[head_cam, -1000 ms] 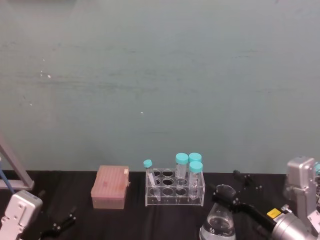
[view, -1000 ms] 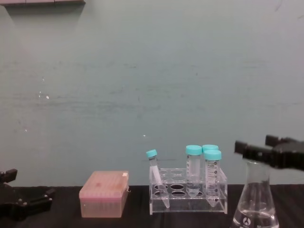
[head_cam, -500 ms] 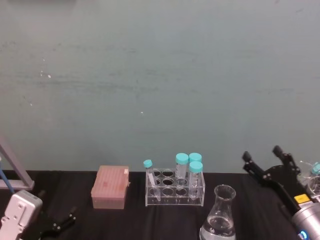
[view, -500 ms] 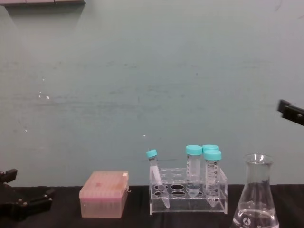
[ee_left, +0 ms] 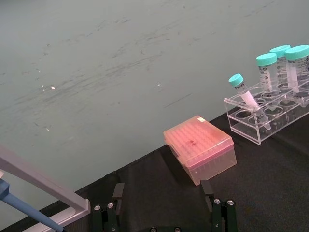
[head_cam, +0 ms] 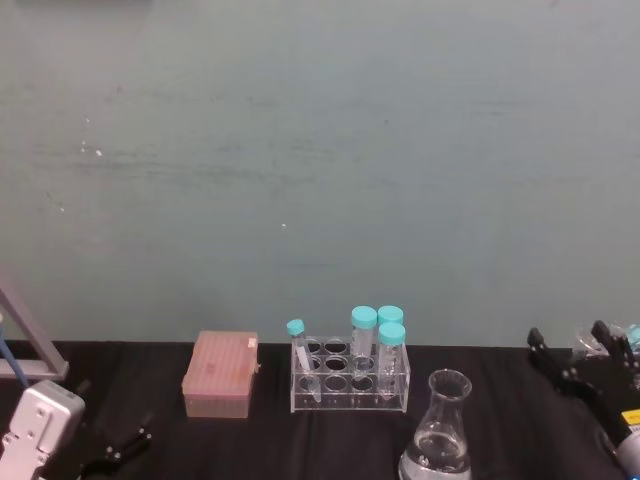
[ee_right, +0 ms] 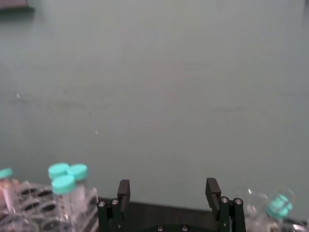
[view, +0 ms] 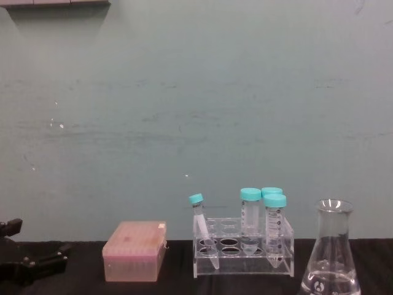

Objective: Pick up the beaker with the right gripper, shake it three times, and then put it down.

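The beaker (head_cam: 436, 435), a clear glass conical flask with a narrow neck, flared rim and a little clear liquid in its base, stands upright on the black table (head_cam: 250, 445), just right of the clear acrylic tube rack (head_cam: 350, 385) holding teal-capped plastic tubes (head_cam: 378, 330). A pink lidded tip box (head_cam: 220, 373) sits left of the rack. The right gripper (head_cam: 590, 375), a black blocky clamp, is at the right edge of the head view, well apart from the flask, jaws spread wide and holding nothing. The left gripper (view: 27, 264) rests parked low at the left, jaws also apart.

With the flask standing free and the arm clear of it, the step in hand could be either the first reach or the retreat after setting down. If a grasp is to come, the narrow neck below the rim looks the surest hold. The approach should come from the right, away from the rack, and shaking should be gentle, keeping the flask near upright so the liquid stays in.
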